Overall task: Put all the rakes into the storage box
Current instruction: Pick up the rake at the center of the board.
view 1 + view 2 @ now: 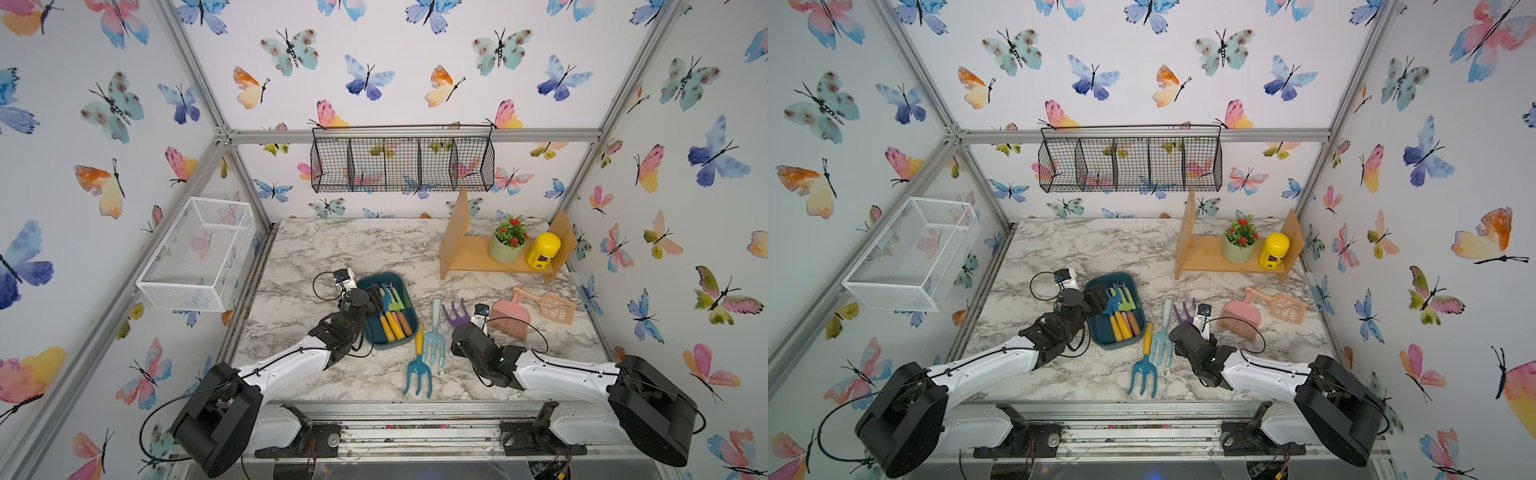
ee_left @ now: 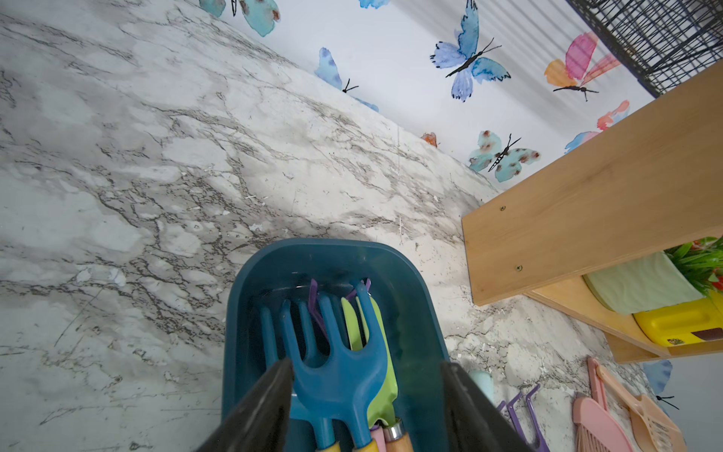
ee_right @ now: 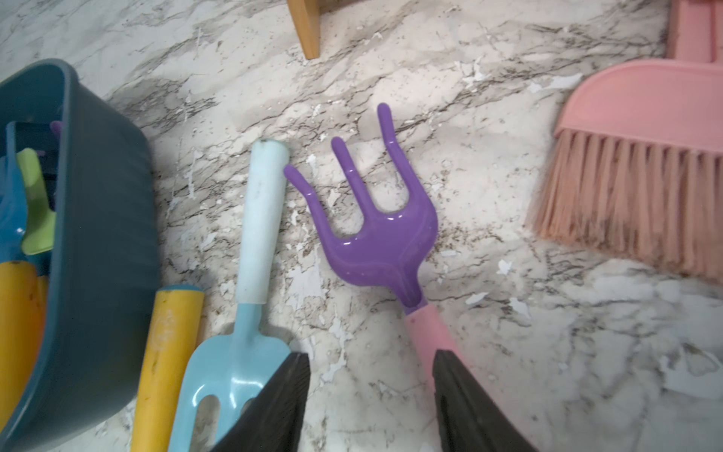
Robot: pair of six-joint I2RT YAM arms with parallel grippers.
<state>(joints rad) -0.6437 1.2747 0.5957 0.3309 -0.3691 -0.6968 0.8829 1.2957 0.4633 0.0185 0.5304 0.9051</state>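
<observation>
The purple rake [image 3: 381, 231] with a pink handle lies flat on the marble, also in both top views [image 1: 457, 313] [image 1: 1183, 311]. My right gripper [image 3: 371, 356] is open just behind its head. The pink handle runs under one finger [image 3: 461, 399], and bare marble shows between the jaws. The dark teal storage box [image 1: 374, 282] [image 1: 1100, 284] [image 2: 313, 258] holds several tools with blue and green heads. My left gripper [image 2: 367, 366] hangs open over the box. A blue fork head [image 2: 340, 371] lies between its fingers, close to one of them.
A light blue fork [image 3: 258, 235] and a yellow-handled teal fork [image 1: 417, 365] lie between box and rake. Right of the rake are a pink brush [image 1: 509, 318] and scoop [image 1: 552, 305]. A wooden shelf [image 1: 478, 253] stands behind. Wire baskets, white [image 1: 195, 253] and black [image 1: 401, 164], hang on the walls.
</observation>
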